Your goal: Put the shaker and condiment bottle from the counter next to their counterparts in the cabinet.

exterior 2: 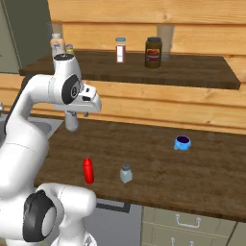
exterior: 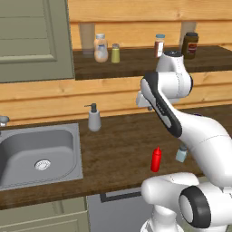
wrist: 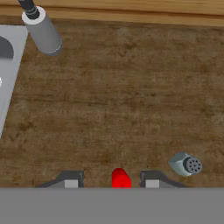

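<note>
Jaws stand apart and released, with nothing between them to hold; in the hand view the gripper (wrist: 112,182) looks straight down at the counter (wrist: 113,96) from well above.

Going from left to right in this view: the grey sink (wrist: 8,83) is at the left edge, the soap dispenser (wrist: 43,33) stands just beside it, further from the robot. In the middle, the round red top of the condiment bottle (wrist: 120,178) shows exactly between the two finger tips. To its right, near but not touching, is the shaker (wrist: 186,164), with the holes of its cap visible.

Both things are upright on the counter, close to its front edge, as the left base view also shows. So the long axis of the bottle points up, along the line of the gripper. I judge that the bottle is the first target: it lies directly below the jaws, and the coming move needs mostly a straight descent, with the fingers passing on both sides of the slim body. The nozzle is narrow, so closing too high could slip off.

The counterparts, a peach bottle (exterior: 100,48) and a yellow-green shaker (exterior: 115,53), wait on the shelf of the cabinet (exterior: 136,63), up and to the left.
</note>
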Tool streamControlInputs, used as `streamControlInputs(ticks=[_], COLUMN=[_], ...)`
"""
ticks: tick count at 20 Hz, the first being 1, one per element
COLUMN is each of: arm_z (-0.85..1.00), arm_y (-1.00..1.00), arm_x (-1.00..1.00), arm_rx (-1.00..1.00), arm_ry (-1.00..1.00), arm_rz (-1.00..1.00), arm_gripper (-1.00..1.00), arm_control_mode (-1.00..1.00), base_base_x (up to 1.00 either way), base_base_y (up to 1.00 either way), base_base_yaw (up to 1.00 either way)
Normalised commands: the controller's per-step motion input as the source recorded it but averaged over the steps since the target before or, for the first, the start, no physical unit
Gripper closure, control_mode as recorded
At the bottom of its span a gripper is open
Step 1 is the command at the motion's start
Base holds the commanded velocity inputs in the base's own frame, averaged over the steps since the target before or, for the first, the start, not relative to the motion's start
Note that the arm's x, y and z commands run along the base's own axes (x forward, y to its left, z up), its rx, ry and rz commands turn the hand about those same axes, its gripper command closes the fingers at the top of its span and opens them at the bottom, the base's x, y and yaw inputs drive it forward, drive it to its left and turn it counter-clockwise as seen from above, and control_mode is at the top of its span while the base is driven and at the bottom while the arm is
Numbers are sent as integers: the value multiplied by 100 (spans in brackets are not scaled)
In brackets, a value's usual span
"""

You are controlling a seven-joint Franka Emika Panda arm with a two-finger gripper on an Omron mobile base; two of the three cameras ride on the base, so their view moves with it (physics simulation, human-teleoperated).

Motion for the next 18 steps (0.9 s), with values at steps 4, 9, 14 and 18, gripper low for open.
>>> streamControlInputs(ticks=[4,9,14,18], arm_z=[0,-4,-22,-22], arm_y=[0,-7,-48,-38], arm_x=[-15,-14,-61,-34], arm_rx=[0,0,0,0], arm_ry=[-4,-7,-27,-11], arm_rz=[0,0,0,0], arm_gripper=[-100,-100,-100,-100], arm_control_mode=[-100,-100,-100,-100], base_base_x=[0,0,0,0], base_base_y=[0,0,0,0], base_base_yaw=[0,0,0,0])
